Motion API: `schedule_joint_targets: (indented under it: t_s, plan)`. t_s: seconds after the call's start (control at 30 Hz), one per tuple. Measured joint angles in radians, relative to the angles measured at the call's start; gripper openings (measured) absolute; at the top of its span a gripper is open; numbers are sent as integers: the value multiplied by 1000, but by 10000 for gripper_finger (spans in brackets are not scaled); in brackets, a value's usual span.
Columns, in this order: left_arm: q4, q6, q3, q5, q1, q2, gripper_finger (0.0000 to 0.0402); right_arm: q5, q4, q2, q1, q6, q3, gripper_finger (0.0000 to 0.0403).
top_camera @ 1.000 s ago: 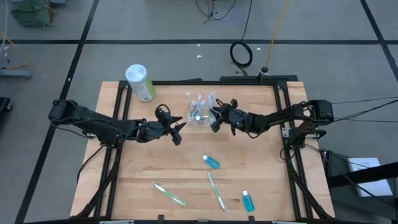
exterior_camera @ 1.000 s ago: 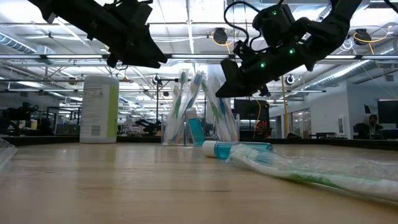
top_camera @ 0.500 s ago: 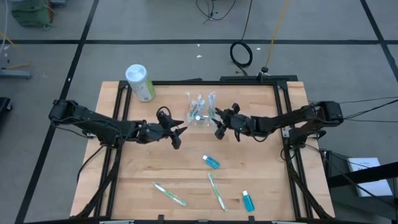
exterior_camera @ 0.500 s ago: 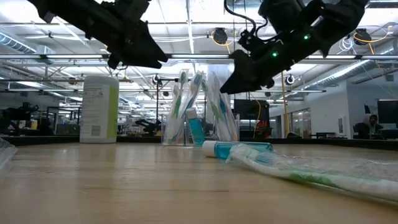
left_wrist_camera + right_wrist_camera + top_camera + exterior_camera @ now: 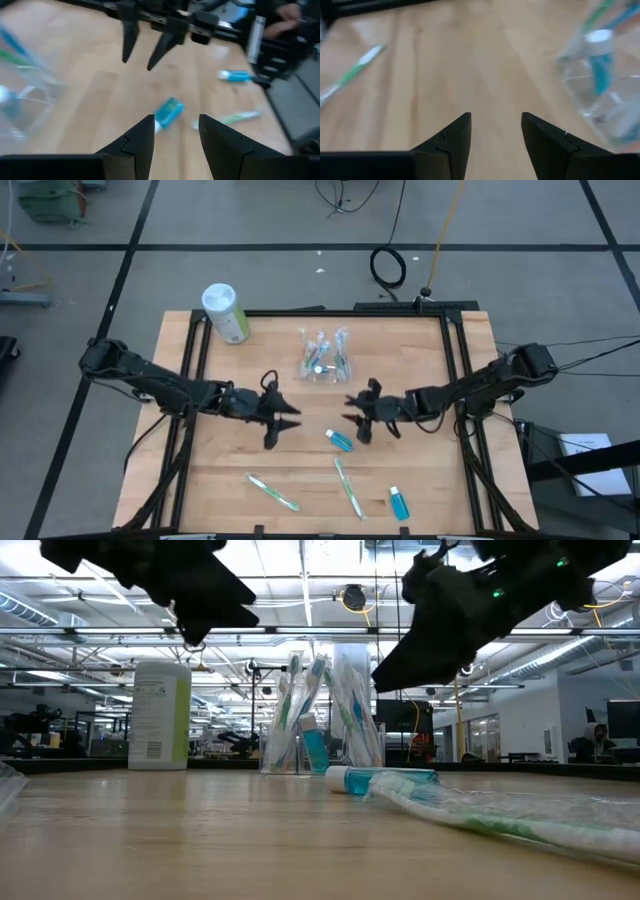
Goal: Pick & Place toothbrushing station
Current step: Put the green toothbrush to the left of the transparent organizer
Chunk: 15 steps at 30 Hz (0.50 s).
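High view shows the left pincer [image 5: 281,418] and the right pincer [image 5: 356,412] facing each other over the middle of the wooden table [image 5: 220,480], both with fingers apart and holding nothing; the toothbrushing station [image 5: 323,356], a clear holder with brushes standing in it, stands beyond the gap between them, touched by neither. A blue tube [image 5: 340,440] lies just beside the right pincer on its near side; a pale-green cylinder [image 5: 226,312] stands well beyond the left pincer at the table's far corner.

Clear glossy plastic toothbrushing station [image 5: 324,356] on pale wood table [image 5: 420,480].
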Motion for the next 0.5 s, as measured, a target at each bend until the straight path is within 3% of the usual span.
schedule_joint_targets:
  t_s: [0.23, 0.4, 0.5]
  plan:
    - [60, -19, 9, 14, -91, 32, 159, -24, -2, 0, 99, -58, 0, 163]
    - [-131, -30, 144, 66, -111, 150, 159, -24, 0, 0, 121, -88, 0, 164]
    - [-275, 5, 264, 176, -112, 248, 159, -23, -6, 0, 122, -90, 0, 164]
